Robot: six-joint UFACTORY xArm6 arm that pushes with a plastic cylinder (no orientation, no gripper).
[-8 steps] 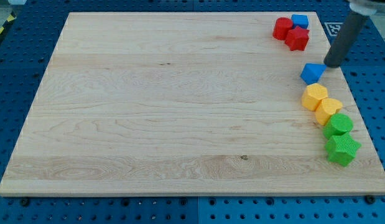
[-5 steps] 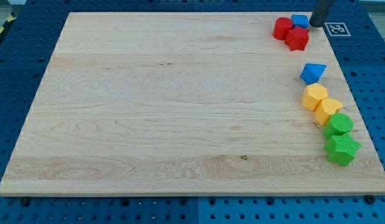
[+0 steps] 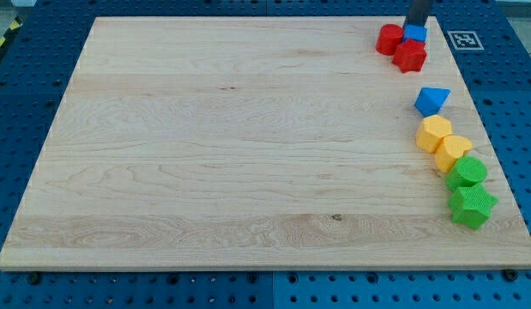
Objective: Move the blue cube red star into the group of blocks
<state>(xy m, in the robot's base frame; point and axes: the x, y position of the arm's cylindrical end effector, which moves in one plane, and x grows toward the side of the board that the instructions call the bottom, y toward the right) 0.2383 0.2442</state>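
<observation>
The blue cube sits at the view's top right, touching the red star just below it and a red cylinder on its left. My tip is at the cube's top edge, right behind it. Lower on the right side a group runs downward: a blue triangular block, two yellow blocks, a green cylinder-like block and a green star.
The wooden board lies on a blue pegboard table. A black-and-white marker tag lies off the board at the top right. The group sits close to the board's right edge.
My tip has moved from beside the blue triangular block up to the top and then left, and is still moving, now behind the blue cube. The blue cube and the red star have moved slightly toward the front; no other block has visibly moved.
</observation>
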